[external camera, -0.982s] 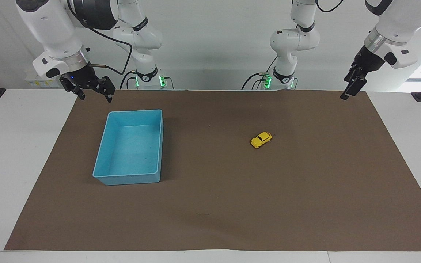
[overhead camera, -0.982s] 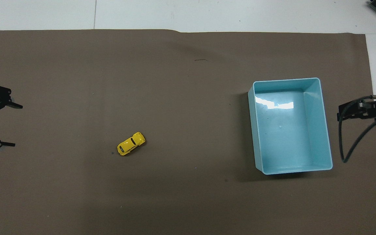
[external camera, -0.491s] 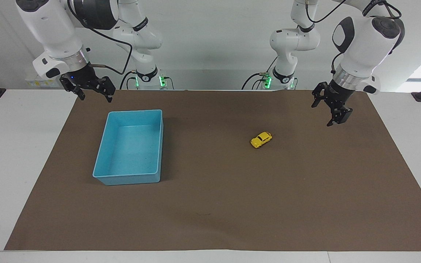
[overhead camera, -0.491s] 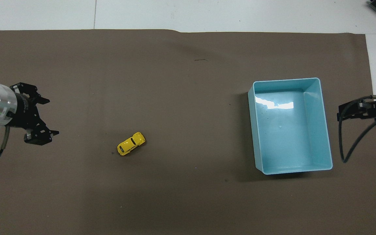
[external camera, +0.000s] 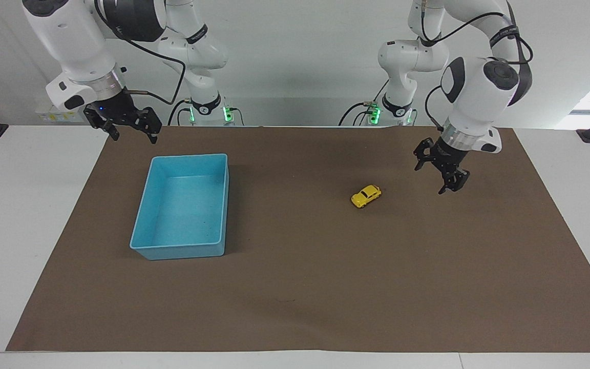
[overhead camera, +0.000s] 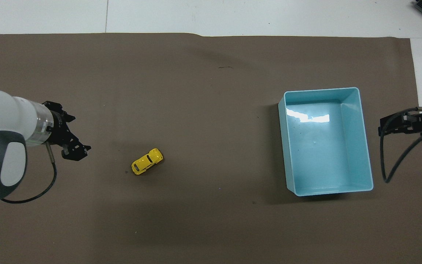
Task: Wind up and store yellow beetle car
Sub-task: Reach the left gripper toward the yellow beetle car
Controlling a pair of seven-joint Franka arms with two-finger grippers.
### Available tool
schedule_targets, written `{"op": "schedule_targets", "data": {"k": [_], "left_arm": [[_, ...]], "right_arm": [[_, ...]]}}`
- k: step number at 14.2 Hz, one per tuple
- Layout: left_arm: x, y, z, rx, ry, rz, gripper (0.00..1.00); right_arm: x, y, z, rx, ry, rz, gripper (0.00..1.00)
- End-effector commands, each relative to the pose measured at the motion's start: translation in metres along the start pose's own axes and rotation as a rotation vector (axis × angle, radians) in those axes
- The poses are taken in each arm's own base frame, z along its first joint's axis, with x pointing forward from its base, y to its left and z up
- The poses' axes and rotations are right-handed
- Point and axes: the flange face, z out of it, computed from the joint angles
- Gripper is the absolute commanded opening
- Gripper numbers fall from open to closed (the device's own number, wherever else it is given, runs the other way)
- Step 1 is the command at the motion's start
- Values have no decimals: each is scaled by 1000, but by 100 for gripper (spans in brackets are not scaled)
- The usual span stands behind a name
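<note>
My left hand [external camera: 438, 173] hangs spread and empty above the brown mat [external camera: 295, 287] near the yellow beetle car [external camera: 366, 196], which sits on the surface well apart from the blue bin [external camera: 181, 250], while my right hand [external camera: 130, 128] waits spread above the mat's edge.

Glossy yellow toy car [external camera: 366, 196] on a matt brown paper sheet [external camera: 325, 287]; smooth, shiny plastic bin [external camera: 144, 225] (light blue, reflecting overhead light).
</note>
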Motion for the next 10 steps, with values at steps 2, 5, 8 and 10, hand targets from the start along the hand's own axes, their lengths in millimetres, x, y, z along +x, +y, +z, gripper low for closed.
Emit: {"op": "schedule_targets", "data": {"k": [2,5,8,10], "left_arm": [[-28,-28,64,-19,-29,-25,100],[-38,-49,88,-25,-34,4,100],[-48,-79,106,-21,-31,36,100],[-53,-96,125,-27,-37,31,100]], "right_arm": [[-7,3,0,17,-11,-2,100],[-7,3,0,17,-11,-2,100],[-7,2,0,17,-10,-4,100],[-7,2,0,17,-10,-2,100]]}}
